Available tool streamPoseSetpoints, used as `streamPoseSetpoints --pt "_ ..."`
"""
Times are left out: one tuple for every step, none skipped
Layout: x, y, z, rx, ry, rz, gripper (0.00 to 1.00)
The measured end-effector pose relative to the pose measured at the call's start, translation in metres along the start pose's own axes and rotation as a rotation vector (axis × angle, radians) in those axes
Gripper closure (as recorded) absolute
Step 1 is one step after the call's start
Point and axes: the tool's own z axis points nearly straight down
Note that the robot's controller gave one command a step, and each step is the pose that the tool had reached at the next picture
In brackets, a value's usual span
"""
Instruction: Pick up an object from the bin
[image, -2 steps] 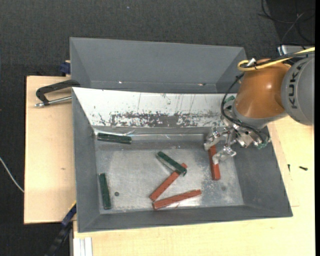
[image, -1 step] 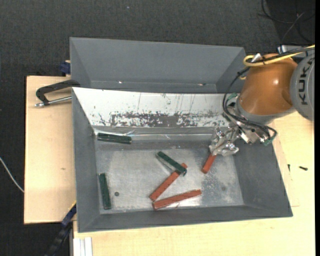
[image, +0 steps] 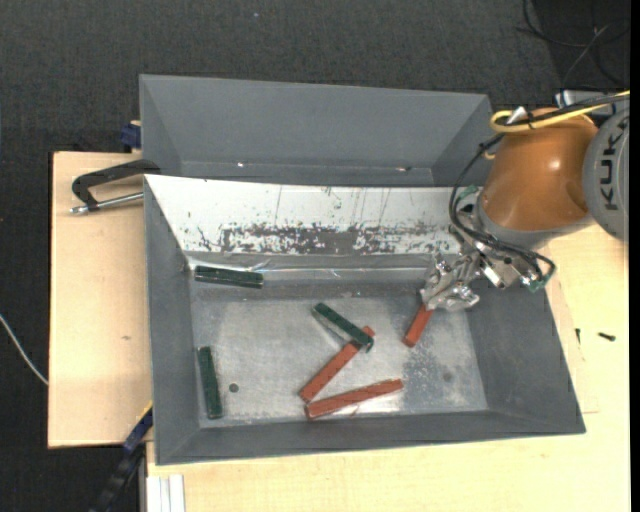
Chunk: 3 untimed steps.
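A: Where is the gripper (image: 446, 293)?

B: Right of centre in the frame, low inside the bin (image: 300, 130), just below and left of the arm's orange cover (image: 535, 180).

A: Nearest thing?

B: A short red stick (image: 417, 326). It is narrow, straight and orange-red, shorter than the other red pieces. It lies right of centre over the bin floor, tilted, with its upper end toward the upper right. That end meets the metal tip of the gripper, and the lower end points down-left.

A: Held?

B: Cannot tell. This view does not show whether the grip is open or closed, nor whether the stick sits inside it.

A: Rest of the bin?

B: A dark green stick (image: 342, 326) is at centre. Its lower end touches the top of a long red stick (image: 333, 371) that slants down-left. A second long red stick (image: 354, 397) lies nearly level below, close to the first one's lower end. An upright green stick (image: 209, 381) is at lower left. Another green stick (image: 229, 277) lies level at upper left, by the back wall. All are well apart from the gripper.
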Motion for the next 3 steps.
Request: streamPoseSetpoints --pt "0.006 0.009 -0.031 -0.011 0.011 -0.003 1.0" --pt "0.006 0.002 0.044 -0.012 0.013 -0.013 0.0" --pt "0.003 0.001 0.039 -0.007 0.006 -0.014 1.0"
